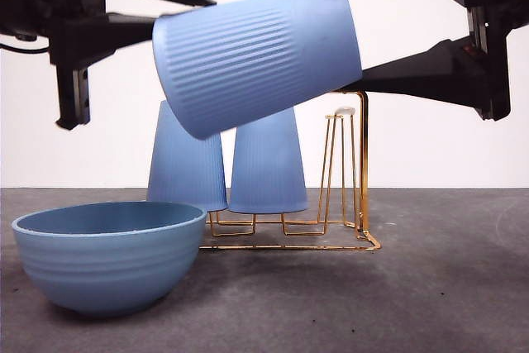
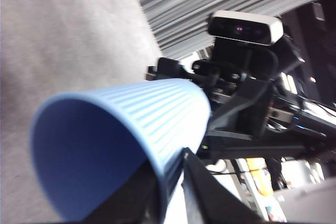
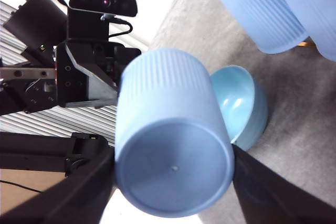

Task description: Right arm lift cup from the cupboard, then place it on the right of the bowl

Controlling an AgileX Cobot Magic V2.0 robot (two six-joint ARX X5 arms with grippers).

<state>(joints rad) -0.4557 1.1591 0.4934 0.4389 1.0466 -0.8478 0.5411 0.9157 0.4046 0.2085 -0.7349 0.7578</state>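
The dark grey table lies bare to the right of the wide teal-blue ridged bowl in front of the thin gold wire rack, and wider still beyond the rack's upright prongs. Two periwinkle ribbed tumblers stand upside down on the rack just behind the bowl, blocking the way there. Overhead, a third ribbed tumbler hangs tilted above the rack, clamped at its base end by the right end effector and at its mouth by the left end effector, so both black arms crowd the space above.
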